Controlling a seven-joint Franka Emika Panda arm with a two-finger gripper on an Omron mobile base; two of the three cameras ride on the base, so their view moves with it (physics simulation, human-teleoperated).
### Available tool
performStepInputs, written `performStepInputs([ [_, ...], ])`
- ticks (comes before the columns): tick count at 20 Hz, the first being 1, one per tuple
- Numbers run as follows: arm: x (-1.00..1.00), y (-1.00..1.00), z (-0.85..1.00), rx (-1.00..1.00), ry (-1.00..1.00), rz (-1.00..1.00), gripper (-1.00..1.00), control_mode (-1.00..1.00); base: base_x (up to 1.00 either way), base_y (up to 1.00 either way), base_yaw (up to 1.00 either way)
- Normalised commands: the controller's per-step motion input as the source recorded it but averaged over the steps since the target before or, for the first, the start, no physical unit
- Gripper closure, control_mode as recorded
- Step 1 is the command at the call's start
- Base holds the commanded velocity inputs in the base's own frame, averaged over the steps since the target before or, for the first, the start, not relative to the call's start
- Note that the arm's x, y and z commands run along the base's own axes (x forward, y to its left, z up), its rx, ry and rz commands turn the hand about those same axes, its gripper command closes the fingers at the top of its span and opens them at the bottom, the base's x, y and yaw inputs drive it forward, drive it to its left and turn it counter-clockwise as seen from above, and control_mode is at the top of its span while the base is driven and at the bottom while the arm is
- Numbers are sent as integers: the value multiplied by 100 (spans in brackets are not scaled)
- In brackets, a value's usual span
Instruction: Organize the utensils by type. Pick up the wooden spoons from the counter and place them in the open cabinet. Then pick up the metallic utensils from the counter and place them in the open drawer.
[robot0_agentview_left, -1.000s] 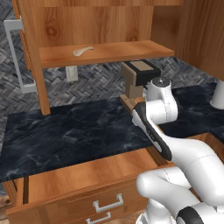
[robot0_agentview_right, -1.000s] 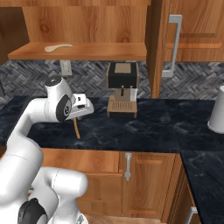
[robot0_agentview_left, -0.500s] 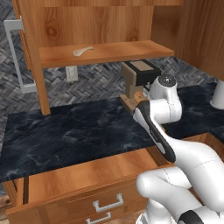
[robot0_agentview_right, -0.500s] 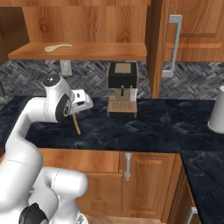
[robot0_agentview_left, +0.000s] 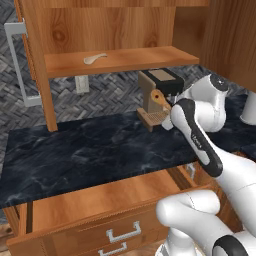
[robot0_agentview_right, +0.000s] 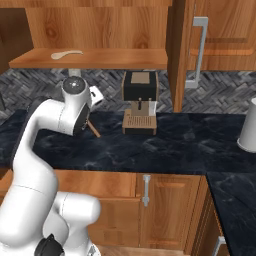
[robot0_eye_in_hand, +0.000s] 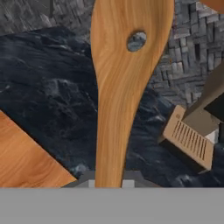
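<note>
The gripper (robot0_eye_in_hand: 108, 181), pinching the darker wooden spoon (robot0_eye_in_hand: 124, 78), has lifted it higher off the counter (robot0_eye_in_hand: 48, 87), closer to the cabinet (robot0_agentview_left: 120, 59) shelf above it.

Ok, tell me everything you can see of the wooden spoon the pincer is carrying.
The darker wooden spoon looks like orange-brown grained wood, with a broad flat blade pierced by one small round hole and a slim handle. The pincer is shut on the handle's upper part. In the left base view its blade pokes up beside the arm; in the right base view its handle slants down, above the counter, clear of it. Nothing else touches it.
</note>
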Motion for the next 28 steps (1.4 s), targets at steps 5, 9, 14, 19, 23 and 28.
performStepInputs([
  [5,23,2,76,-3,-29,39,100,-100,0,0,0],
  [9,28,2,76,-9,-20,34,100,-100,0,0,0],
  [14,49,15,64,-20,-1,23,100,-100,0,0,0],
  [19,56,13,60,-24,1,13,100,-100,0,0,0],
  [23,60,17,42,-20,-4,11,100,-100,0,0,0],
  [28,68,15,35,-6,-6,13,100,-100,0,0,0],
])
